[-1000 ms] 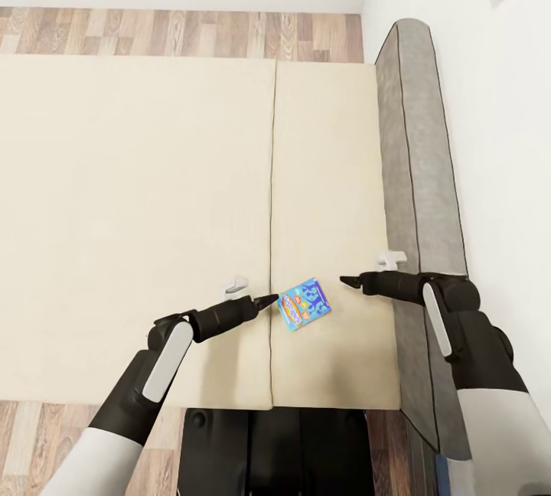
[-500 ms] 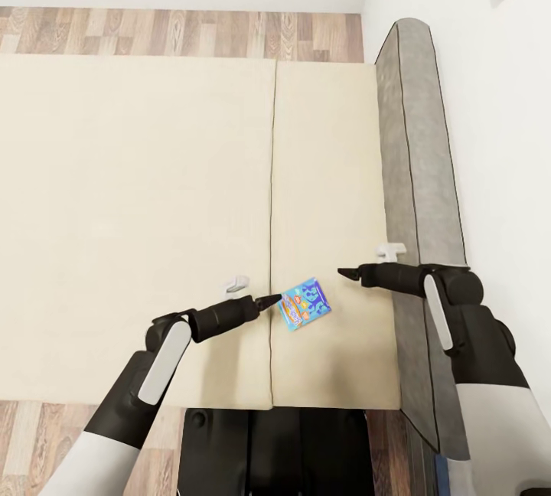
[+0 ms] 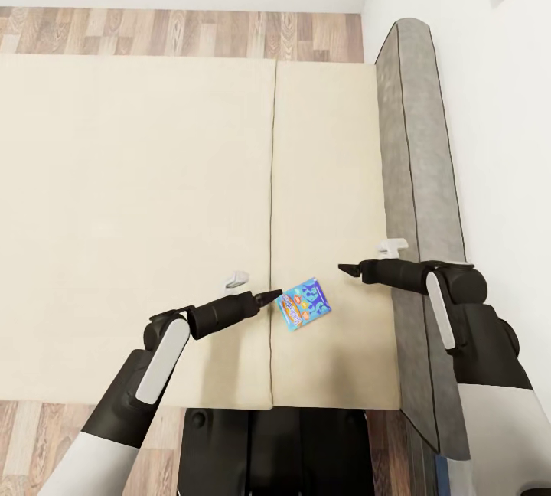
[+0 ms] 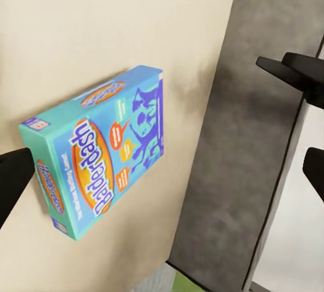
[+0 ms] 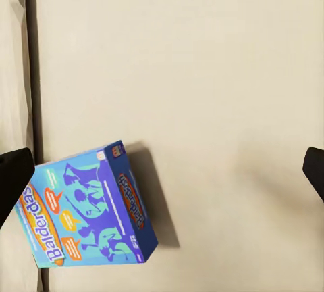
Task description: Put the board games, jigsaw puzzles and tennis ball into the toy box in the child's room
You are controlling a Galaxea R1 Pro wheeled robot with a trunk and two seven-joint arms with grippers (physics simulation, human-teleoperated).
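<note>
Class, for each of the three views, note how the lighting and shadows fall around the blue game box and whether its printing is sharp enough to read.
Head view: even, soft light; the blue game box is too small to read. Left wrist view: box lettering crisp, a soft dark patch on the grey headboard. Right wrist view: the box casts a soft shadow on the beige mattress; the title is sharp but cut off at the picture's edge.

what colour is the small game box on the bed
Blue board game with an orange title oval, clearest in the left wrist view.
</note>
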